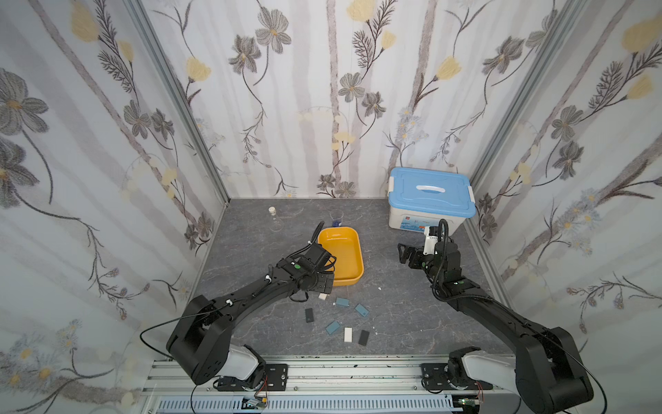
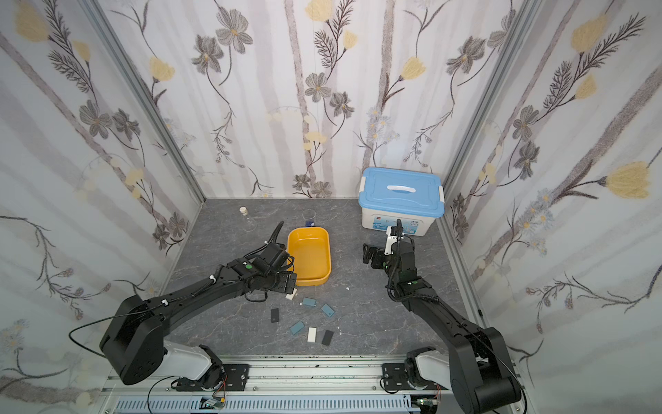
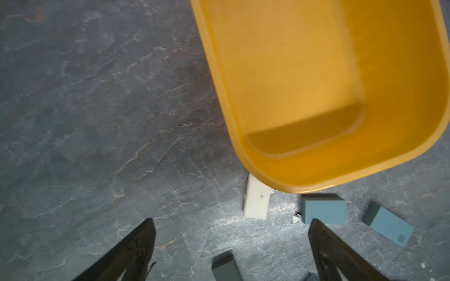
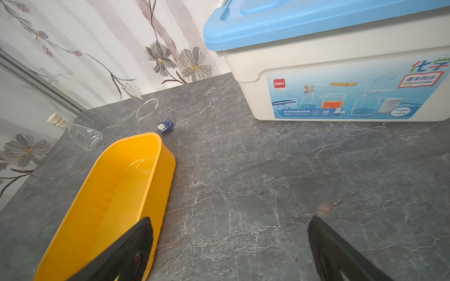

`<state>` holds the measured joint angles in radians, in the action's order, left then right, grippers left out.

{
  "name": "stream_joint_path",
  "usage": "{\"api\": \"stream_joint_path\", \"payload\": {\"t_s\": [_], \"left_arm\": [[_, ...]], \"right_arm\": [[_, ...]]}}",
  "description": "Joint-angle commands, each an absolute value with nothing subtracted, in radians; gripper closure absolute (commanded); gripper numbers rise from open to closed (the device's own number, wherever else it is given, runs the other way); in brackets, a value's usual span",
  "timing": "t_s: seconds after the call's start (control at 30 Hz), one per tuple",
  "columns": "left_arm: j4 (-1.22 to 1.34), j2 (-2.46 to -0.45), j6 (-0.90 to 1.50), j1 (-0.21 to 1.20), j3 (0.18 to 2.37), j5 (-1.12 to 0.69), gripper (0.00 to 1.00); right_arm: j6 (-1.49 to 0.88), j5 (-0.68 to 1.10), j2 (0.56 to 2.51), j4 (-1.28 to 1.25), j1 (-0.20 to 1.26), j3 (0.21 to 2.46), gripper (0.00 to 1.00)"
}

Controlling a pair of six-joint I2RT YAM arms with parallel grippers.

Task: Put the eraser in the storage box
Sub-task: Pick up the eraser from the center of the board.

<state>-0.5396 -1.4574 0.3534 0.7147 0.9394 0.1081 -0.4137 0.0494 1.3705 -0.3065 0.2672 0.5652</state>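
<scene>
Yellow and low, the storage box (image 1: pixel 344 251) sits mid-bench. Your left gripper (image 3: pixel 231 226) hangs by its near corner, jaws wide open, holding nothing. A white eraser (image 3: pixel 257 200) lies on the bench (image 3: pixel 97 121) just beside the box, outside it. Your right gripper (image 4: pixel 229 221) has open jaws too, over bare bench.

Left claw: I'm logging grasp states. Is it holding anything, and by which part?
Nothing is held: the left claw is open, and the erasers lie loose on the table.
</scene>
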Motion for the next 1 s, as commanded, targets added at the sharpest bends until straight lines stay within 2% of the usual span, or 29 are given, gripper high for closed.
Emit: {"api": "stream_joint_path", "payload": {"t_s": [0.0,0.37,0.97], "left_arm": [[-0.499,-1.494,0.414,0.764,0.933,0.094,0.01],[-0.451,-1.571,0.457,0.805,0.894,0.142,0.01],[-0.364,-1.624,0.473,0.772,0.828,0.1,0.2]], "right_arm": [[-0.431,0.037,1.383,-0.315,0.285,0.568,0.0],[-0.448,0.029,1.407,-0.32,0.322,0.566,0.0],[-0.448,-0.002,1.376,-0.29,0.332,0.552,0.0]]}}
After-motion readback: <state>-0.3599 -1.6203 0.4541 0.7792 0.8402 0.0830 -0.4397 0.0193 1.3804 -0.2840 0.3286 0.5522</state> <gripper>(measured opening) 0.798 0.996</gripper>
